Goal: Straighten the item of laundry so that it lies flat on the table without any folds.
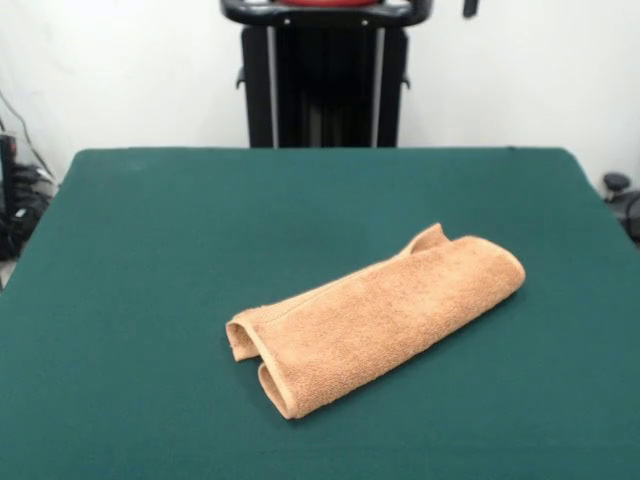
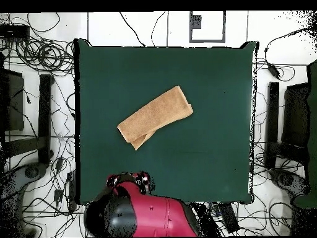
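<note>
The towel [image 1: 375, 315] [image 2: 155, 116] is beyond the robot's reach for now: the arm [image 2: 145, 214] sits drawn back at the table's edge, and its gripper shows in the overhead view, and it is open. The towel is orange-tan terry, nubby and soft, folded over into a long, thick strip with looped ends. It lies slantwise near the middle of the table [image 1: 150, 250] [image 2: 217, 155], on dark green felt.

One towel [image 1: 380, 312], one table [image 1: 150, 250], one arm [image 2: 145, 214].
</note>
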Motion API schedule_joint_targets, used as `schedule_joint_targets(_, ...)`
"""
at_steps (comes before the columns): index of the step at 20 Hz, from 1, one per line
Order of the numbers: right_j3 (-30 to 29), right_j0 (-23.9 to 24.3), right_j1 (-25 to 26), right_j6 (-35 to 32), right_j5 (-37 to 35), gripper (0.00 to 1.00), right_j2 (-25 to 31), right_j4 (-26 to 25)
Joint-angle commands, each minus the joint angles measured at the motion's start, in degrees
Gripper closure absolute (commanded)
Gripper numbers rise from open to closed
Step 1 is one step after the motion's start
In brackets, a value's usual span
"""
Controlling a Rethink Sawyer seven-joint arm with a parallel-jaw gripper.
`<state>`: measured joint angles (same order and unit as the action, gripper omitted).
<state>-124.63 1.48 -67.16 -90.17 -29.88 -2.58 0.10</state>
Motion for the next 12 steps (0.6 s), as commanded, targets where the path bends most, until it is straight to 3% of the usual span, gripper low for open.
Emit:
schedule_joint_targets(1, 0.7, 0.0, 15.2, -8.4, 10.1, 0.00, 3.4, -3.5)
schedule_joint_targets(12, 6.1, -1.5, 29.2, -8.6, 22.6, 0.00, 1.4, -5.1)
